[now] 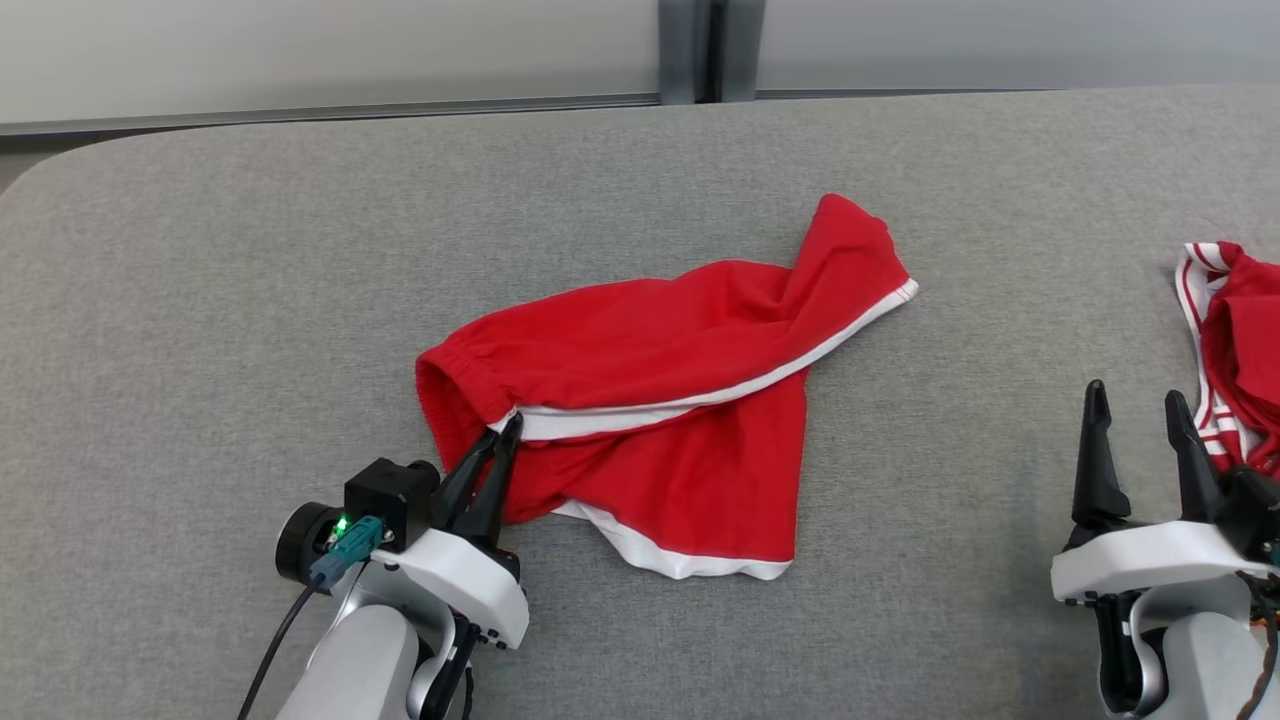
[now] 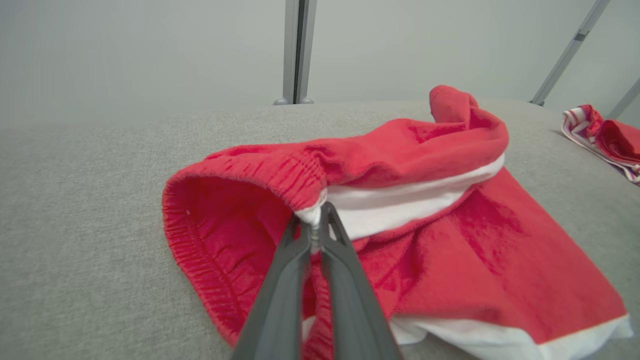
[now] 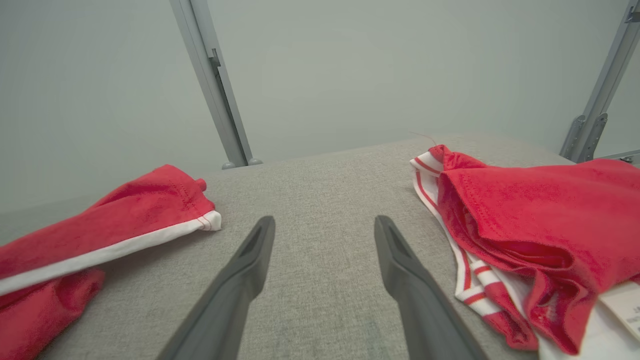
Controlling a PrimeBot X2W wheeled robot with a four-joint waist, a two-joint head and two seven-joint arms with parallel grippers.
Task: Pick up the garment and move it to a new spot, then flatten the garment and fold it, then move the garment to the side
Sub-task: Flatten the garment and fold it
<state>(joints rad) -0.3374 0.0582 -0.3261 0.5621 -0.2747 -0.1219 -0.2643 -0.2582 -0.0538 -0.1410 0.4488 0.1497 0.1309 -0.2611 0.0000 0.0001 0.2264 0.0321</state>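
Note:
The garment (image 1: 680,380) is a pair of red shorts with white trim, lying crumpled in the middle of the grey table (image 1: 250,300). My left gripper (image 1: 505,432) is at its near left corner, shut on the waistband where the white side stripe begins. In the left wrist view the two fingertips pinch that white edge (image 2: 315,220), and the open red waistband of the garment (image 2: 450,250) bulges to their left. My right gripper (image 1: 1136,395) stands open over bare table at the lower right, holding nothing. One leg of the garment (image 3: 125,220) lies to the left of the right gripper (image 3: 325,220).
A second red garment with red-and-white striped trim (image 1: 1240,350) lies bunched at the table's right edge, just right of my right gripper; it is seen too from the wrists (image 2: 605,140) (image 3: 525,210). A pale wall with metal posts (image 1: 710,50) runs behind the table.

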